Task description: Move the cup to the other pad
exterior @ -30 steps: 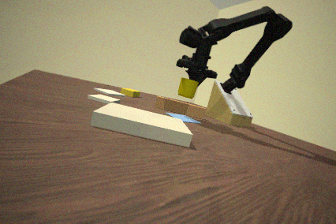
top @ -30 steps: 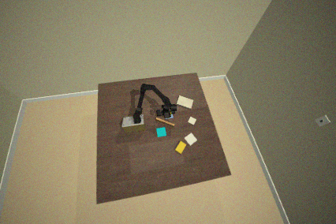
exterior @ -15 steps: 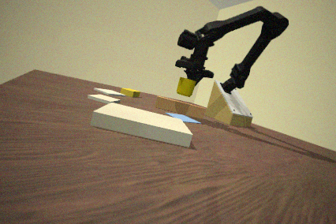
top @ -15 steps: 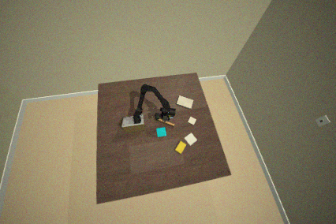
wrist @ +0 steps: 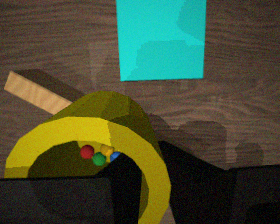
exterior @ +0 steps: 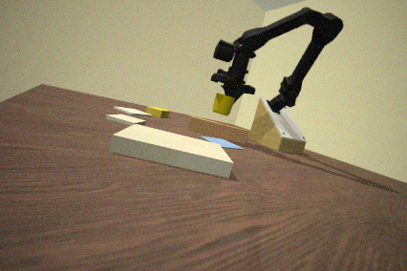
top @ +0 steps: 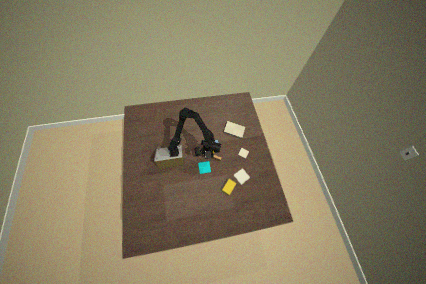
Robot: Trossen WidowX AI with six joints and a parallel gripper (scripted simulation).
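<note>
The yellow cup [exterior: 223, 104] [wrist: 91, 128] hangs above the table, slightly tilted in the exterior view. My gripper [exterior: 235, 93] [wrist: 148, 148] is shut on its wall, one finger inside and one outside. Several marbles, among them a red one [wrist: 87, 151] and a green one [wrist: 99, 159], lie inside the cup. The cyan pad [top: 204, 167] [wrist: 162, 50] lies ahead of the cup in the wrist view and does not show in the exterior view. The blue pad [exterior: 222, 142] lies flat on the table, mostly hidden under the arm in the top view.
A long wooden bar [top: 217, 157] [exterior: 217, 129] [wrist: 38, 92] lies between the pads, partly hidden by the cup in the wrist view. A thick pale block [top: 234, 129] [exterior: 167, 149], two thin white tiles [top: 243, 153] [top: 242, 176] and a yellow block [top: 229, 186] [exterior: 158, 112] stand farther out.
</note>
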